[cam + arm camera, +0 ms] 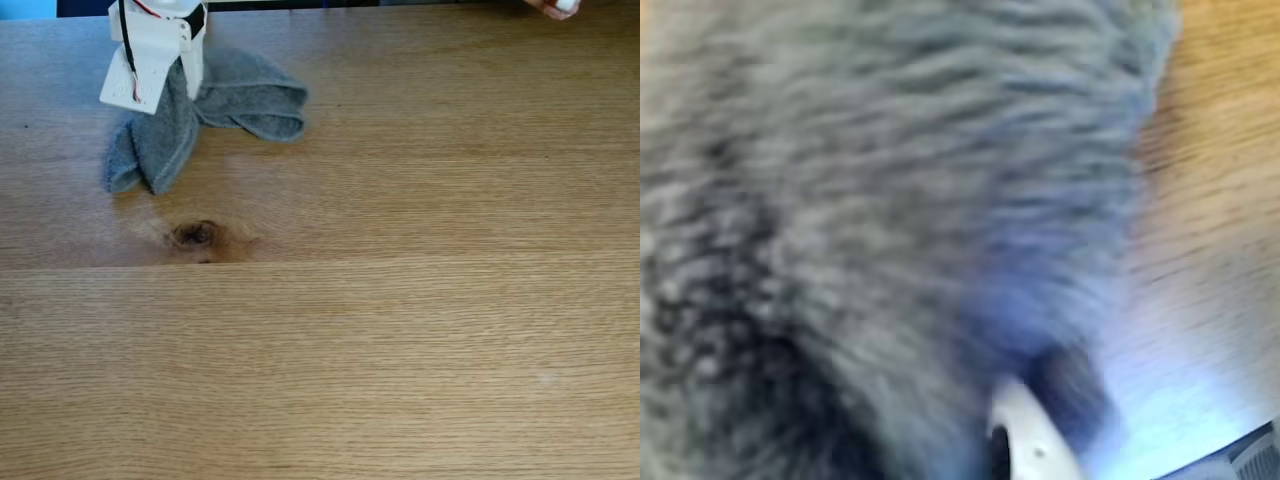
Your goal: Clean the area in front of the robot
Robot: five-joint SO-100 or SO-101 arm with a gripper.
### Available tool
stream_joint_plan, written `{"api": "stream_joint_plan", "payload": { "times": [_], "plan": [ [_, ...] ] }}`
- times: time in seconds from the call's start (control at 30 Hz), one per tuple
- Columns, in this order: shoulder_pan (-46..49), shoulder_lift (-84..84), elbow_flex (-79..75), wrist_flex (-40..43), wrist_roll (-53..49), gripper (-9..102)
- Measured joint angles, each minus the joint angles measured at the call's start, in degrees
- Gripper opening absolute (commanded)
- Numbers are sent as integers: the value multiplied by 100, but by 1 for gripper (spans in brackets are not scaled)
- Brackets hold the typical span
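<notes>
**Grey cloth at the far corner, lots of table left to wipe**

The big brown oak table [400, 350] fills the room's view, with a small dark knot [195, 235] in the wood. At the far left in the fixed view stands the white robot arm [155, 50]. A grey cloth [200, 115] hangs from it and rests on the table. In the wrist view the cloth [890, 200] fills almost everything, with one white fingertip [1030, 450] poking out. I think the gripper [180, 85] is pinching the cloth, but I cannot tell for sure. The bare table lies nearer the camera and to the right of the cloth, so the wipe should go that way.
</notes>
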Motion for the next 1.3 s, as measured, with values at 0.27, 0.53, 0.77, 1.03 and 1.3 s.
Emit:
{"api": "stream_joint_plan", "payload": {
  "times": [0.27,0.53,0.77,1.03,1.3],
  "plan": [
    [62,0,26,-993,158,33],
    [141,-26,26,-352,-413,36],
    [343,-1020,62,-580,-879,5],
    [88,-1266,70,-817,-642,0],
    [-1011,26,70,-88,246,0]
  ]
}}
